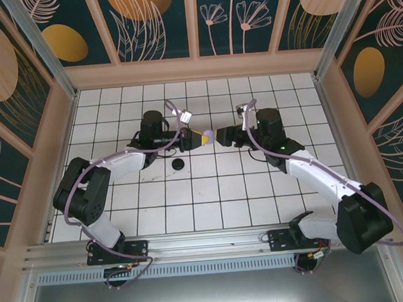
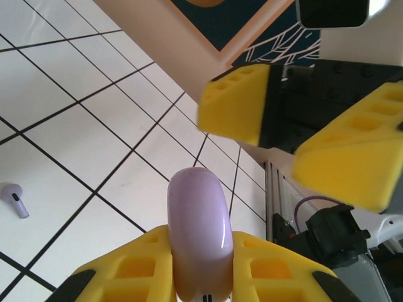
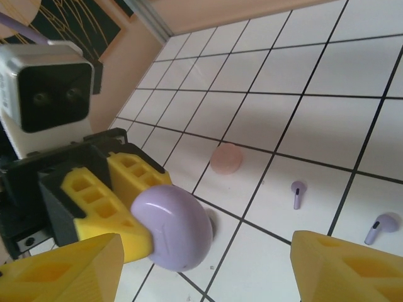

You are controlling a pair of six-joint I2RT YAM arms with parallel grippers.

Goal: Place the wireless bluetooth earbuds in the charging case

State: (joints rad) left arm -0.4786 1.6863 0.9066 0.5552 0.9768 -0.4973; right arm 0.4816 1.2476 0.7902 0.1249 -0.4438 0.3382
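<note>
Two lilac earbuds (image 3: 296, 192) (image 3: 380, 228) lie near each other on table (image 3: 327, 75) | left hand (image 1: 198, 139) clenched on lilac charging case (image 3: 173, 229), held above table | right hand (image 1: 222, 136) released, fingers wide, just beside case

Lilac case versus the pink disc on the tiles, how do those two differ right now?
The lilac case is clamped in the left pincer, raised off the floor; the pink disc lies loose on a white tile. The lilac case is a glossy, bulging pebble shape; the pink disc looks flat and matte. Both are rounded pastel pieces.
</note>
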